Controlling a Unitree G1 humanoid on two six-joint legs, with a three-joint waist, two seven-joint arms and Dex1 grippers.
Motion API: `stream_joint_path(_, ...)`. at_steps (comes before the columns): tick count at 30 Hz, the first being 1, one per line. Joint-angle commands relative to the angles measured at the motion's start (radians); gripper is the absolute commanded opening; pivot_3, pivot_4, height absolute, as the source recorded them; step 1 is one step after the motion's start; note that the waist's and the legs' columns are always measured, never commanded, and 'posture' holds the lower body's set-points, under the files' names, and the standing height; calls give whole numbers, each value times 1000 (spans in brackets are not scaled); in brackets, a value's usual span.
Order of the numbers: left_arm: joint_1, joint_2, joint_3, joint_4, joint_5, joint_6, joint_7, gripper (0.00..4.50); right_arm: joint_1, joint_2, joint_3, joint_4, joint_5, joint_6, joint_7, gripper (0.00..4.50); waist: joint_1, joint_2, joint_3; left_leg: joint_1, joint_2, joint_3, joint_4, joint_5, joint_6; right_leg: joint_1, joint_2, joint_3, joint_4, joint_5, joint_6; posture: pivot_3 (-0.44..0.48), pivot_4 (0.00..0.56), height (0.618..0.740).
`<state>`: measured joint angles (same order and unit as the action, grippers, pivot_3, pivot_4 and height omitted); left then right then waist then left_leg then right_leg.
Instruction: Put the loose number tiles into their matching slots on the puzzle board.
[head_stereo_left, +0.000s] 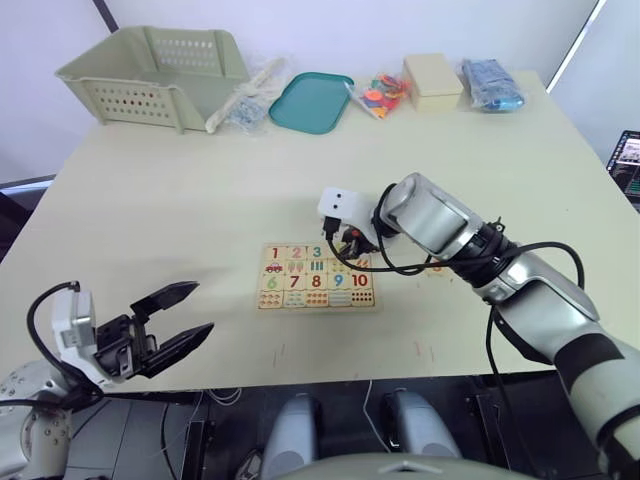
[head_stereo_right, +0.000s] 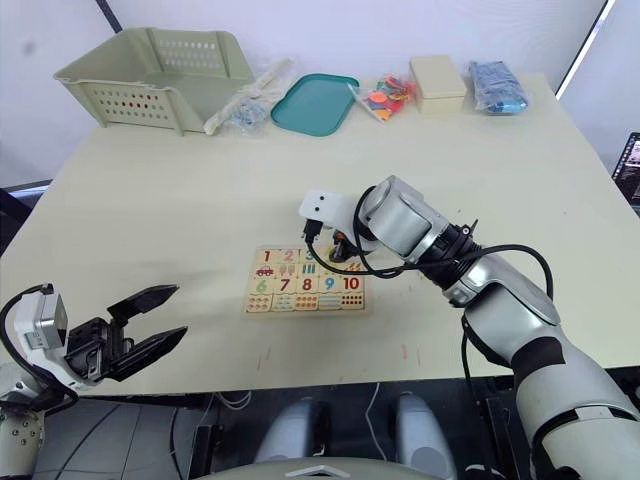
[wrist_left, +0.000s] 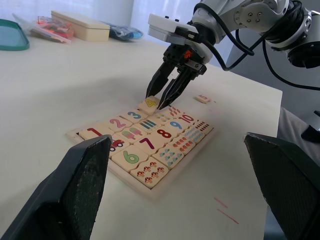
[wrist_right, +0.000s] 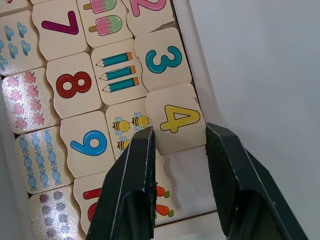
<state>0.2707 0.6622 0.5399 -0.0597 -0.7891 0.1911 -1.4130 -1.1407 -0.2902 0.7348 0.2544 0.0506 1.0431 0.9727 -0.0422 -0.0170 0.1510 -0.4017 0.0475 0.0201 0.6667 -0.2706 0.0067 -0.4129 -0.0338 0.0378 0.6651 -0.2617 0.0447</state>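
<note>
Two black fingers of the right hand (wrist_right: 176, 150) are seen parted about a tile's width, straddling the yellow 4 tile (wrist_right: 175, 119) at its lower edge; the pads are touching its sides, and the tile is clamped. In the left wrist view that tile sits tilted, one corner raised, so it is judged not yet seated in its slot. Beside it, at 12 o'clock in the row, the 3 tile (wrist_right: 162, 59) lies flat, with 2 and 1 beyond. One slot (wrist_right: 184, 176) is left bare at the row's end of the puzzle board (wrist_left: 142, 186). The 5 tile (wrist_left: 203, 98) lies loose on the surface (head_stereo_left: 180, 210), just past the board. These tiles are judged light, stiff, smooth wood: best pinched by opposite edges, gently. The left hand (head_stereo_left: 172, 318) hangs wide open at 8 o'clock, well apart, holding nothing.
</note>
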Motion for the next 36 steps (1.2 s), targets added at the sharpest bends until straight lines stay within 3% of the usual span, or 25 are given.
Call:
stream_joint_path(1, 3, 3, 18, -27, -22, -1, -2, 4500, -4, 7, -9, -4, -13, -17, 4, 891, 0, 0, 0, 0, 0, 0, 0, 0, 0, 0, 0, 0, 0, 0, 0, 0, 150, 740)
stream_joint_path(36, -4, 2, 8, -19, -12, -9, -4, 4500, 16, 13, -12, 14, -64, -51, 33, 891, 0, 0, 0, 0, 0, 0, -1, 0, 0, 0, 0, 0, 0, 0, 0, 0, 150, 740)
